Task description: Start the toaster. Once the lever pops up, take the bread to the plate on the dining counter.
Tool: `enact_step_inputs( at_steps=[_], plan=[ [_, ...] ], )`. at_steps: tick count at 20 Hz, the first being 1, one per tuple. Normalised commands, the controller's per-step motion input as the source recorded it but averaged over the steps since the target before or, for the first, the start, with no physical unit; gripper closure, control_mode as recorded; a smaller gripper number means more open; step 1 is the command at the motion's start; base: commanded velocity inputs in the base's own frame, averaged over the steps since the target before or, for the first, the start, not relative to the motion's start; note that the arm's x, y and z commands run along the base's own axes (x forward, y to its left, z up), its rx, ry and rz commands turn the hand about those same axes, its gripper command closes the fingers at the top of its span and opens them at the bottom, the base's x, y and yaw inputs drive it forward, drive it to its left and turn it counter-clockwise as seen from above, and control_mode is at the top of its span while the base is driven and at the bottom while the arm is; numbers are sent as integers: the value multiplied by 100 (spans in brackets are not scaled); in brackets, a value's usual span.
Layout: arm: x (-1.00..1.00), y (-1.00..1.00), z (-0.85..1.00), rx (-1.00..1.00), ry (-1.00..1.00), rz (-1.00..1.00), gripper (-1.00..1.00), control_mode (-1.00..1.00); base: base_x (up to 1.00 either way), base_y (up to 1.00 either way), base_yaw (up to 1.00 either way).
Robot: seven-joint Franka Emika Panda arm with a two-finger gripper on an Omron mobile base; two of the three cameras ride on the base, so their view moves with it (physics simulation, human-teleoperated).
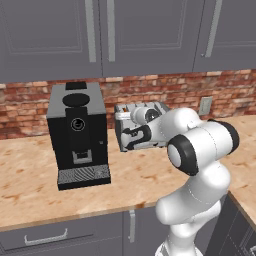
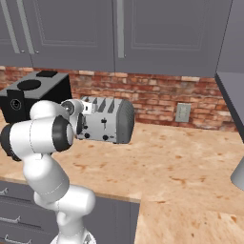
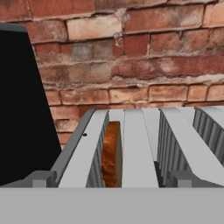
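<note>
The silver-grey toaster [image 1: 150, 111] [image 2: 112, 119] stands on the wall counter against the brick wall, right of the black coffee machine. My gripper [image 1: 129, 136] [image 2: 82, 123] [image 3: 111, 179] hangs just above the toaster's top, open, its fingertips [image 3: 41, 178] wide apart with nothing between them. The hand view looks along the toaster's top [image 3: 140, 144]. A tan slice of bread [image 3: 111, 155] with a brown crust sits down in the left slot. The plate and the dining counter are out of view.
The black coffee machine [image 1: 77, 132] [image 2: 33, 95] [image 3: 22, 105] stands close to the toaster's left side. Grey wall cabinets [image 1: 125, 35] hang overhead. A wall socket [image 2: 182, 113] sits on the brick wall. Wood-grain counter top [image 2: 181, 157] runs off to the right.
</note>
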Motion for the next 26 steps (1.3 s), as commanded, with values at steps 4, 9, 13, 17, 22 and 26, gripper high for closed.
enact_step_inputs(
  at_steps=[4,9,13,17,22,26],
  plan=[
    [0,0,0,0,0,0,-100,-100,0,0,0],
    [0,0,0,0,0,0,-100,-100,0,0,0],
    [0,0,0,0,0,0,-100,-100,0,0,0],
    [0,0,0,0,0,0,-100,-100,0,0,0],
    [0,0,0,0,0,0,-100,-100,0,0,0],
    [0,0,0,0,0,0,-100,-100,0,0,0]
  ],
)
